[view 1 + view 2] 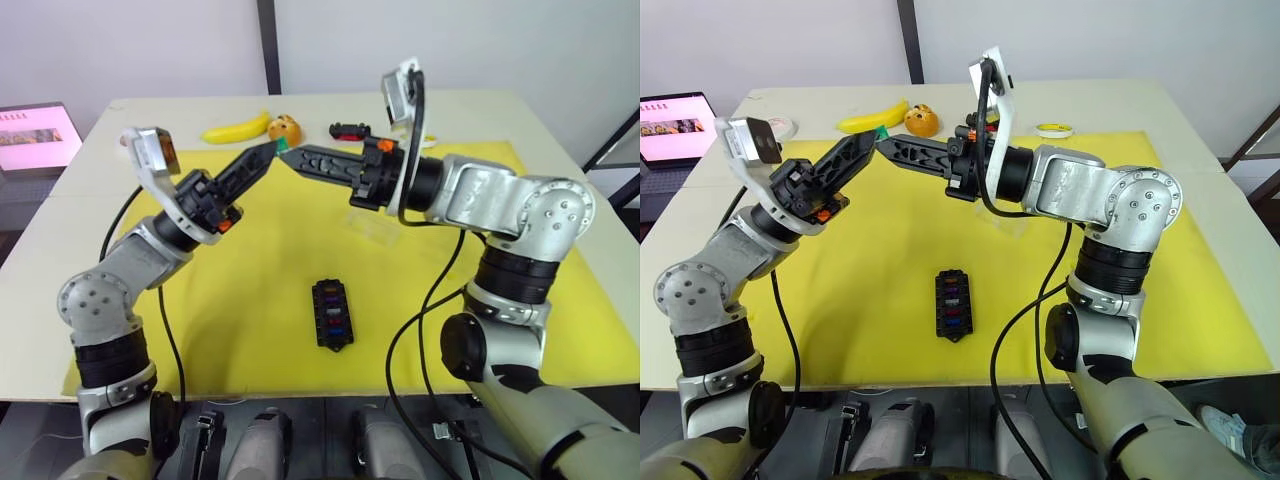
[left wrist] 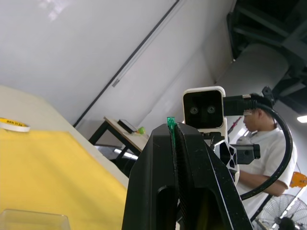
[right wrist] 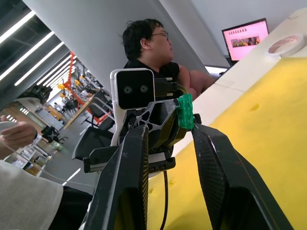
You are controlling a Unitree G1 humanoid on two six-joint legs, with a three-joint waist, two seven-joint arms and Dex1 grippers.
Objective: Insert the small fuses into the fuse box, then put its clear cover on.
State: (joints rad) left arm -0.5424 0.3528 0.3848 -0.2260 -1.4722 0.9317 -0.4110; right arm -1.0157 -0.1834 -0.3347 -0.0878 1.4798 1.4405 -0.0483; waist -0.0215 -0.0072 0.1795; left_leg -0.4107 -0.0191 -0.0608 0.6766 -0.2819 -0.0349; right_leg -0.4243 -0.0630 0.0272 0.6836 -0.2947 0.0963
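Two robot arms are raised above a yellow mat (image 1: pixel 250 300), their hands meeting tip to tip in mid-air over its far half. The left hand (image 1: pixel 868 143) is pressed shut on a green fuse (image 3: pixel 184 111), seen in the right wrist view as a small green chip pinched at the fingertips, its thin edge also visible in the left wrist view. The right hand (image 3: pixel 168 132) is held open, 1 finger to each side of that fuse, not yet touching it as far as can be told (a hand-over between the arms seems to be under way).

Below and nearer the robot, the fuse box (image 1: pixel 332 313) lies flat on the mat, well apart from both hands. Several coloured fuses are already seated in its slots; red, blue and purple can be made out, though an exact count cannot be given. The clear cover (image 1: pixel 378 229) lies on the mat beneath the right arm, so it is judged still to be fitted. At least the green fuse remains to be inserted, then the cover.

At the far edge of the tabletop (image 1: pixel 480 110) are a banana (image 1: pixel 238 129), an orange object (image 1: pixel 284 128), a small black-and-red toy car (image 1: pixel 349 130) and a roll of tape (image 1: pixel 1051 129). None of them lies between the hands and the box. A laptop (image 1: pixel 672 119) stands to the left. People are seen in the background of both wrist views.
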